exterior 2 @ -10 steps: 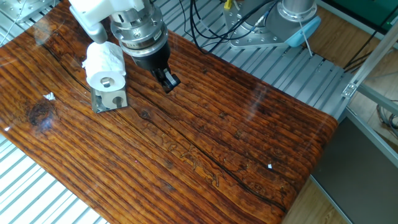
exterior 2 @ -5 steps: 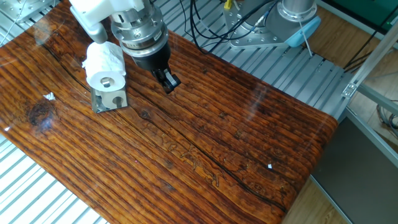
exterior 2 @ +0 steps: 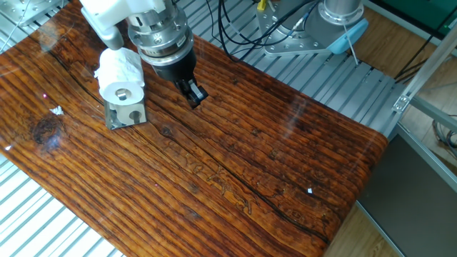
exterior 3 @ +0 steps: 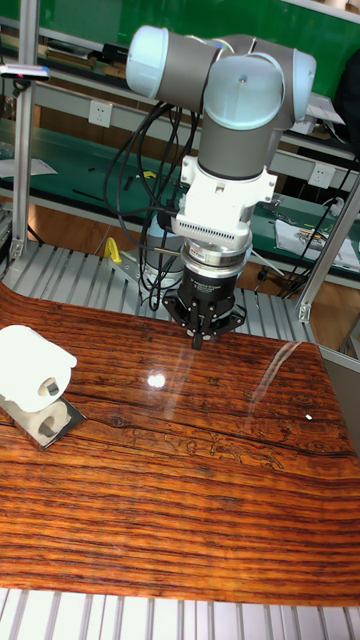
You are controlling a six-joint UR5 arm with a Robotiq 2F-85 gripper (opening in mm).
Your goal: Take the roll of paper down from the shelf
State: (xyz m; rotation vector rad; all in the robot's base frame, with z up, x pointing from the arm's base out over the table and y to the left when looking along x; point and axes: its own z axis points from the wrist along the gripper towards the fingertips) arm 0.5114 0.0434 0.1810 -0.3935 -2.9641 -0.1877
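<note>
From the fixed view I lose most of the arm: only the wrist flange and the gripper come into frame at the upper left, the rest cut off by the top edge. A white part of the wrist overlaps the top rear of the roll of paper, so I can't see the roll's far end there. The shelf under it is a shiny metal plate that mirrors the roll's end and its hollow core. In the tall fixed view the roll and shelf sit at the left edge of the frame, the roll partly cropped, and the shelf is mostly hidden beneath it.

The arm stands upright in the tall view, wrist pointing straight down over the wooden table, with black cables trailing behind it. The gripper's dark fingers look drawn close together with nothing between them, hanging just above the wood.

The roll lies on top of the shelf, hollow core facing the fixed camera, in the upper left of that frame. The gripper is just beside it to the right, apart from it, not touching.
</note>
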